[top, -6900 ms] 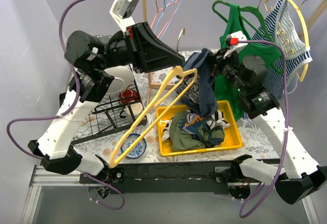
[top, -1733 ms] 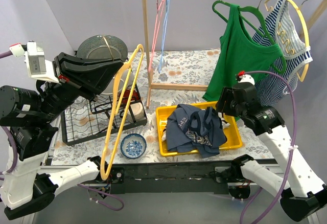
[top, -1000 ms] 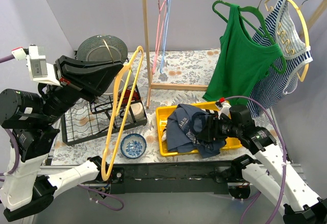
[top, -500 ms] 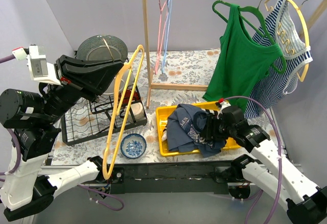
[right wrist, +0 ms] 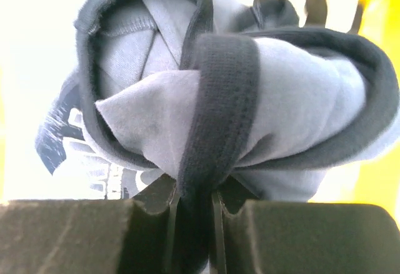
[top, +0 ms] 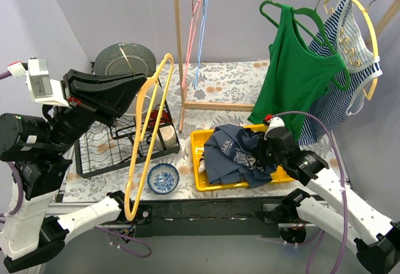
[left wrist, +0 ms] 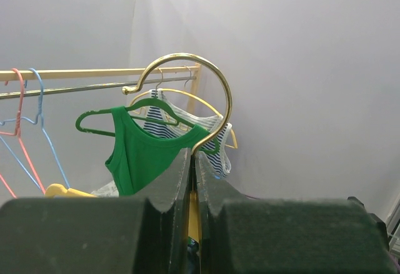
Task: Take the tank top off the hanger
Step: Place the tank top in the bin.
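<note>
The navy tank top lies bunched in the yellow bin, off its hanger. My right gripper is down in the bin, shut on a dark-trimmed fold of the tank top, which fills the right wrist view above the gripper. My left gripper is shut on the neck of the bare yellow hanger and holds it upright over the dish rack, at the table's left. Its gold hook rises just above the shut gripper.
A green tank top and a striped top hang on the wooden rack, with pink and blue hangers further left. A black dish rack and a blue bowl stand at the left.
My right gripper has come down and shut on a fold of the tank top in the bin. The left arm and hanger shifted to the left.
</note>
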### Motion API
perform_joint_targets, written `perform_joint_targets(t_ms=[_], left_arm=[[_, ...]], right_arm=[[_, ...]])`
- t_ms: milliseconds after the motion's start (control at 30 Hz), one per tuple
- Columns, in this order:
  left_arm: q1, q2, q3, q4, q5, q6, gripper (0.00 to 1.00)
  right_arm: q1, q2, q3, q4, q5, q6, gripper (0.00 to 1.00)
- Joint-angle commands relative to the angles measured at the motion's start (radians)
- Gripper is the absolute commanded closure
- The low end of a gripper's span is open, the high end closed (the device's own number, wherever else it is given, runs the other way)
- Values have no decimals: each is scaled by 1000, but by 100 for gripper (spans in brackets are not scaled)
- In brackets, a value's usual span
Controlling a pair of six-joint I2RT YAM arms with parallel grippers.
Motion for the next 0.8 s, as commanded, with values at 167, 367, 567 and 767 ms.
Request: perform_joint_targets(t_ms=[167,367,567,767], left_arm=[[2,-13,10,10,-21,12,100],[2,-11,1,18,-21,7,100],[2,-5,4,19,-22,7,100],[2,-6,10,5,-33,18,100]], right_arm=[[1,-110,-55,253,149,-147,87],[3,-34,-131,212,88,45,78],[3,29,-151,155,43,158,57],[3,-18,-5,-10,106,197,33]])
